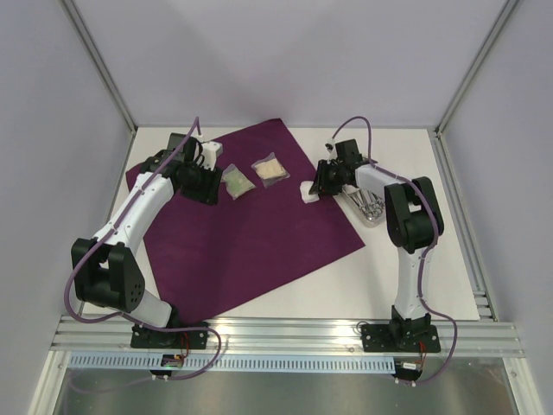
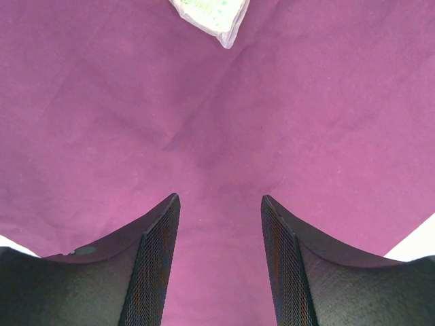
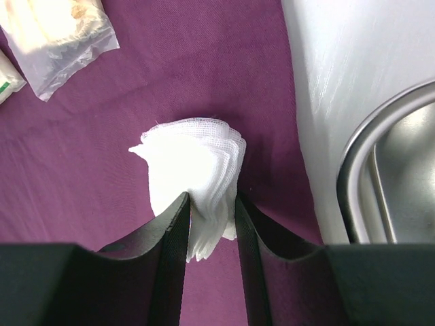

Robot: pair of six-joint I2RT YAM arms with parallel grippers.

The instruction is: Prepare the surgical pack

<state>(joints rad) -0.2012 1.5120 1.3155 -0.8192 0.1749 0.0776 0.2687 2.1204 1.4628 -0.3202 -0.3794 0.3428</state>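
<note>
The deep-purple cloth point(image 1: 251, 233) lies spread on the white table. Two clear packets lie on its far part, one greenish point(image 1: 237, 181) and one beige point(image 1: 270, 169). My right gripper point(image 1: 318, 185) is part open around a stack of white gauze pads point(image 3: 194, 159) at the cloth's right edge point(image 3: 204, 68); the pads also show in the top view point(image 1: 308, 192). The steel tray point(image 1: 373, 216), holding steel instruments point(image 1: 369, 204), stands just right of it; its rim point(image 3: 353, 170) shows in the right wrist view. My left gripper point(image 2: 219, 204) is open and empty, well above the cloth point(image 2: 217, 122) beside the greenish packet point(image 2: 211, 13).
Both packets show at the top left of the right wrist view, the beige one point(image 3: 58, 34) and a corner of the greenish one point(image 3: 7, 78). Grey walls and metal frame posts enclose the table. A metal rail point(image 1: 276, 333) runs along the near edge.
</note>
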